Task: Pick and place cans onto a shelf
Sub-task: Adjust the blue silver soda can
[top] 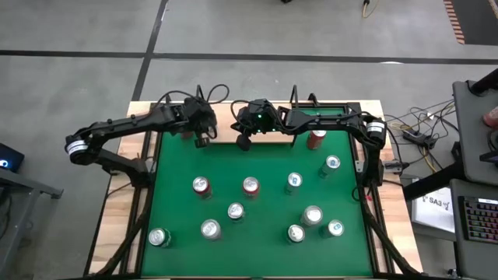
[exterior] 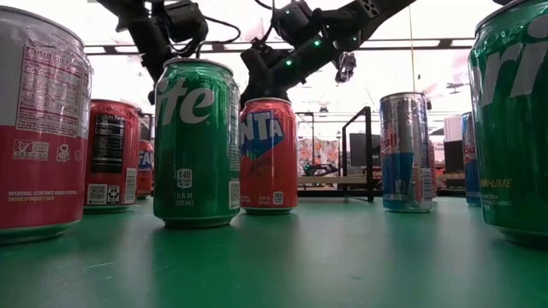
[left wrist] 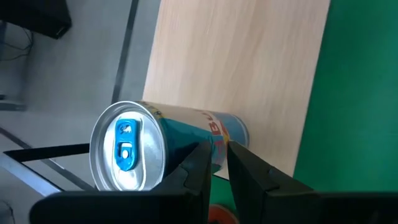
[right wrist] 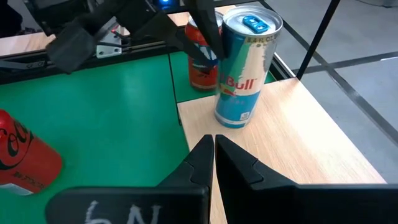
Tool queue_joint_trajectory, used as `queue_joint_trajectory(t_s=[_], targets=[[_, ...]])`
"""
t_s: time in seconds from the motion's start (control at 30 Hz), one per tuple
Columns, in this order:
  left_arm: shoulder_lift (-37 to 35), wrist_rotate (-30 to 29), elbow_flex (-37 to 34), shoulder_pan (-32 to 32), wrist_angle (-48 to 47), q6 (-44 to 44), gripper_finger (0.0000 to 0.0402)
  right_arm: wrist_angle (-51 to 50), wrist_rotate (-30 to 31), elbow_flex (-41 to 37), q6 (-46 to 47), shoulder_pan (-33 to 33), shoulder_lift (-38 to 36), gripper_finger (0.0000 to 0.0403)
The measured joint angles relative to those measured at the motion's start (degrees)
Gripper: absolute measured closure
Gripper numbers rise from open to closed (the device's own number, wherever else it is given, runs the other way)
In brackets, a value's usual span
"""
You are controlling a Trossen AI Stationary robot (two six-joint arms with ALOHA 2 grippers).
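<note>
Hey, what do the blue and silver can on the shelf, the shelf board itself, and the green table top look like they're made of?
The blue and silver can: likely thin metal, given its shiny brushed silver top with a blue pull tab and its glossy printed body.

The shelf: pale wood or wood-look laminate, judging by the fine grain lines and matte finish.

The green table top: flat, uniform and matte, perhaps a mat or painted surface; the look leaves it open.

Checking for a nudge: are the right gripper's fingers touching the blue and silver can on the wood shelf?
Apart. In the right wrist view the right gripper, fingers shut, sits short of the blue and silver can, bare shelf wood between them.
</note>
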Motion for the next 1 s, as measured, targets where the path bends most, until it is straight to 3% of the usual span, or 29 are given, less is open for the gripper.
queue_joint_trajectory(t_s=[0.5,0.6,0.73,0.8,0.87,1.0], targets=[[-1.7,0.9,0.0,1.8,1.0,-0.1,0.0365,0.0,0.0,0.0,0.2,0.0,0.0,0.0394],[-4.4,6.9,0.0,1.9,0.7,0.1,0.0365,0.0,0.0,0.0,0.2,0.1,0.0,0.0394],[-10.1,24.4,0.1,1.9,0.9,1.4,0.0365,0.0,0.0,0.0,0.2,0.1,0.0,0.0394],[-12.7,27.8,0.3,1.8,5.3,0.8,0.0365,0.0,0.0,0.0,0.2,0.1,0.0,0.0394],[-15.5,27.2,-0.1,1.9,11.4,-0.2,0.0365,0.0,0.0,0.0,0.2,0.1,0.0,0.0394],[-17.9,17.8,-1.7,2.8,13.5,0.9,0.0365,0.0,0.0,0.0,0.2,0.1,0.0,0.0394]])
